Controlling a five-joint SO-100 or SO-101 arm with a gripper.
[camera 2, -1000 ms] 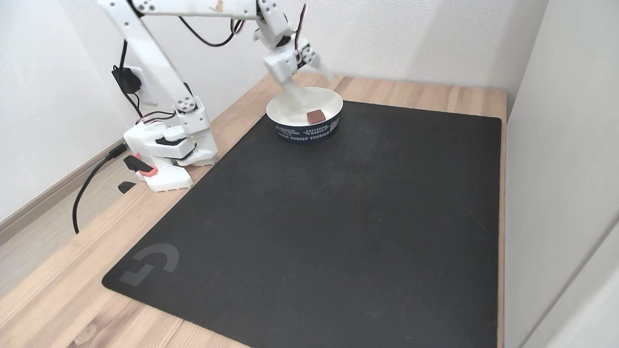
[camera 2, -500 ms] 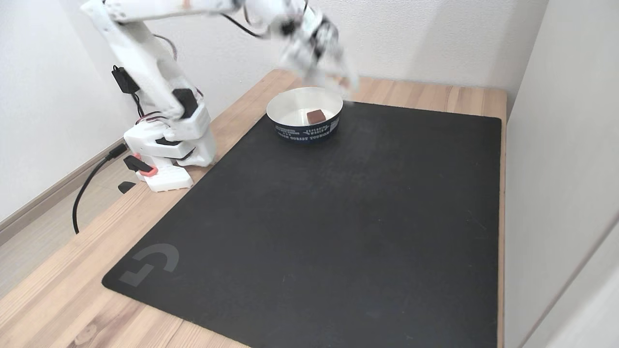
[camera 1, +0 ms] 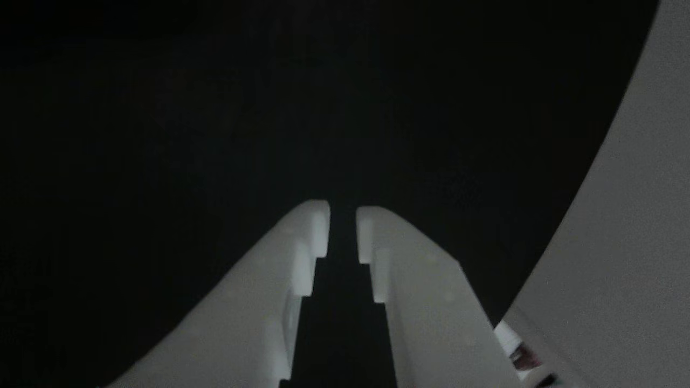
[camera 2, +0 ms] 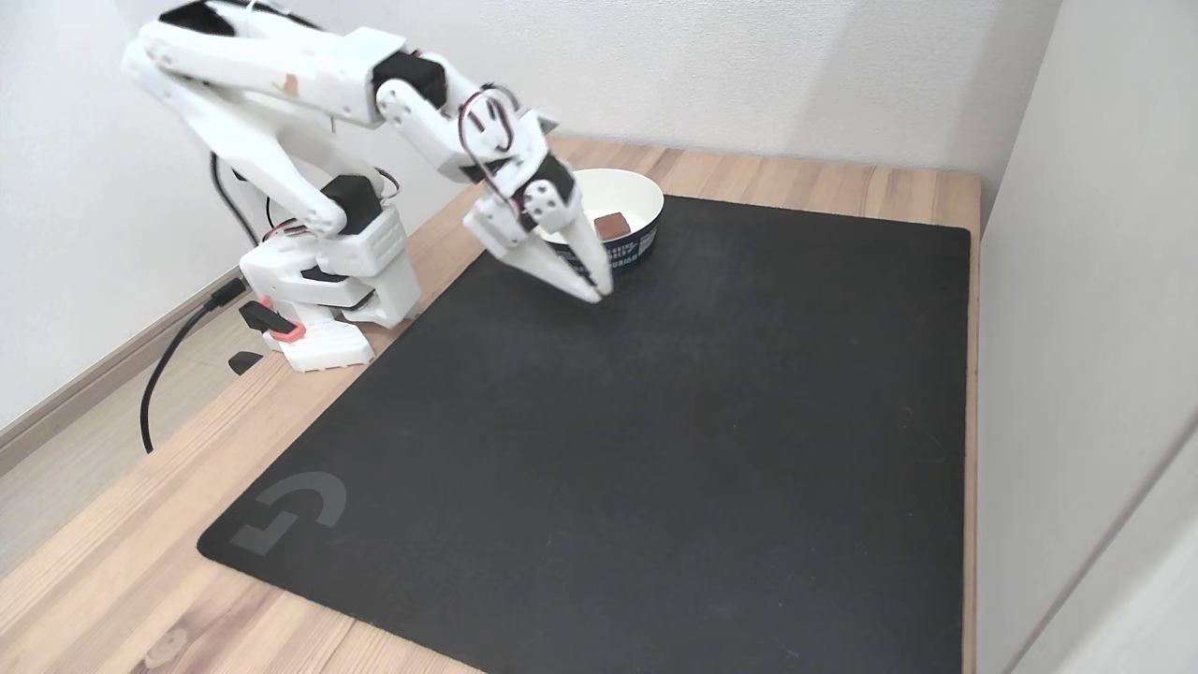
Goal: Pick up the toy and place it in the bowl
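Fixed view: white arm point(camera 2: 281, 84) folded low from its base point(camera 2: 328, 290) at the left edge of the wooden counter point(camera 2: 824, 183). Pincer point(camera 2: 599, 292) points down and to the right, tips just above the black mat point(camera 2: 655, 449), in front of the bowl point(camera 2: 646, 201) as this view shows it. Fingers point(camera 2: 562, 267) lie nearly together, only a thin gap between them, nothing held. Bowl is white inside with a dark blue printed band outside; it sits at the far left part of the mat, partly hidden behind the pincer's wrist. Toy point(camera 2: 610, 225), a small dark red block, rests inside the bowl against the near wall, apart from the pincer. Grey logo point(camera 2: 292, 510) printed at the mat's near left corner. Black cable point(camera 2: 173, 360) trails off the counter's left side near the base. Pale walls behind and at right.

Other view: very dark. Two white fingers point(camera 1: 420, 291) rise from the bottom edge and converge toward mid-frame; pincer point(camera 1: 342, 226) tips are narrowly parted, a slim dark slot between them, nothing in the slot. Dark mat point(camera 1: 215, 134) fills the background. Pale curved surface point(camera 1: 620, 242) runs down the right side; cannot tell what it is. Small blurred reddish patch point(camera 1: 520, 355) at lower right, too indistinct to identify.
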